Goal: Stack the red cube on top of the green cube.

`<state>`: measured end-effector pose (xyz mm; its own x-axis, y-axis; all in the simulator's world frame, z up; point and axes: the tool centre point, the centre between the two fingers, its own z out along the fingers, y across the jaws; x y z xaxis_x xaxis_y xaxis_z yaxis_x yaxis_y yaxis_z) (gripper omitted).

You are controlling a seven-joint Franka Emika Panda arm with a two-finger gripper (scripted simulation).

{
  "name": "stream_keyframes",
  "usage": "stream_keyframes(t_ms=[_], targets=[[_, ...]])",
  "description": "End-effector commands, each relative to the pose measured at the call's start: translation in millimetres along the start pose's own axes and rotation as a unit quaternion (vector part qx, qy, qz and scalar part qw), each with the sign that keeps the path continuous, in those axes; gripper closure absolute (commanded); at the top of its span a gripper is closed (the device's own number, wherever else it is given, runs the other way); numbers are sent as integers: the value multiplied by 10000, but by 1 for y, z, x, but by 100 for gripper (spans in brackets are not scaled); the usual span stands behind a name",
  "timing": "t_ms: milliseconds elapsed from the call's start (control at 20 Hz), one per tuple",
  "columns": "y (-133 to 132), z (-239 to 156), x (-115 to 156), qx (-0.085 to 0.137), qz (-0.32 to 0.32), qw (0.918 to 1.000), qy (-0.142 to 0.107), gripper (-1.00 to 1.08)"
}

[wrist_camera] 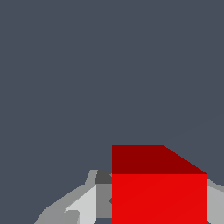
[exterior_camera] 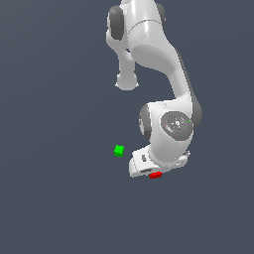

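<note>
My tool (exterior_camera: pixel 153 172) grips the red cube (exterior_camera: pixel 156 174) between its fingers (wrist_camera: pixel 83 205), apparently so I can carry it. The green cube (exterior_camera: pixel 118 150) sits apart on the tabletop (exterior_camera: pixel 54 188), toward the exterior view's left, waiting as base.

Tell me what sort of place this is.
A bare simulated test scene, not a real room: a flat, featureless grey floor, a smoothly rendered white arm, and two plain coloured blocks, the green cube lying apart from the red cube at the pincer.
</note>
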<state>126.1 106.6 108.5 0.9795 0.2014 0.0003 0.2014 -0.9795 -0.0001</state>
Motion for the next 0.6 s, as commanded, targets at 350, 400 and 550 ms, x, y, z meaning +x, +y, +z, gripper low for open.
stream_keyframes(t_ms=[350, 400, 550], targets=[[29, 12, -42, -1, 4, 10000, 2, 108], [33, 13, -47, -1, 4, 10000, 2, 108], [44, 18, -63, -1, 4, 10000, 2, 108]])
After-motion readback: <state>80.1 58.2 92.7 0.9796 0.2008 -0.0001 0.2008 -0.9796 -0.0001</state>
